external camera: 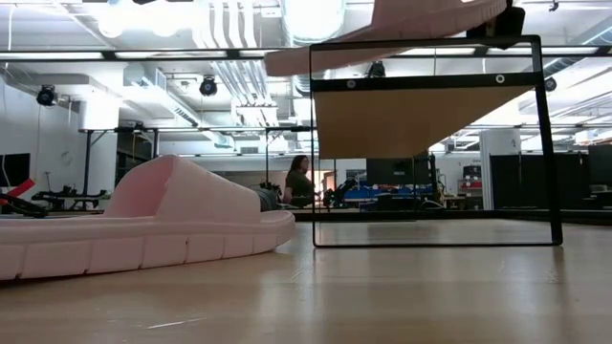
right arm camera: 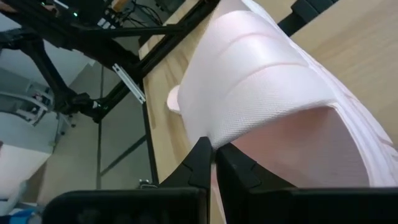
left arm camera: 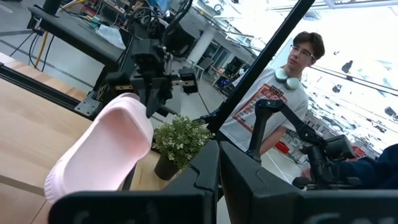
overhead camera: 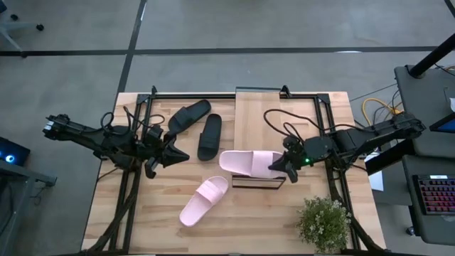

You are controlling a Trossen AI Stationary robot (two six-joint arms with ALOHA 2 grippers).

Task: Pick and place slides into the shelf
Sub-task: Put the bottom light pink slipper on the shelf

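My right gripper [overhead camera: 279, 168] is shut on a pale pink slide [overhead camera: 249, 162] held over the near end of the shelf [overhead camera: 259, 121], level with its plank top [external camera: 421, 119]. The second pink slide [overhead camera: 202, 201] lies sole-down on the table, near-left of the shelf. Both black slides [overhead camera: 188, 115] [overhead camera: 210, 136] lie on the table to the shelf's left. My left gripper [overhead camera: 170, 153] is shut and empty, hovering left of the black slides. My right gripper pinches the pink slide by the edge of its broad strap [right arm camera: 227, 134], at the slide's right end. The fingers [right arm camera: 200, 163] come from the table's right, slanting down. The slide [external camera: 402, 24] is tilted at the shelf top, its right end raised; whether it touches the plank I cannot tell.
A small potted plant [overhead camera: 325, 222] stands at the table's near right corner. Black frame rails [overhead camera: 128, 192] run along both sides of the table. A person [left arm camera: 280, 93] stands beyond the table's right side. Bare tabletop [overhead camera: 234, 227] lies near the front edge.
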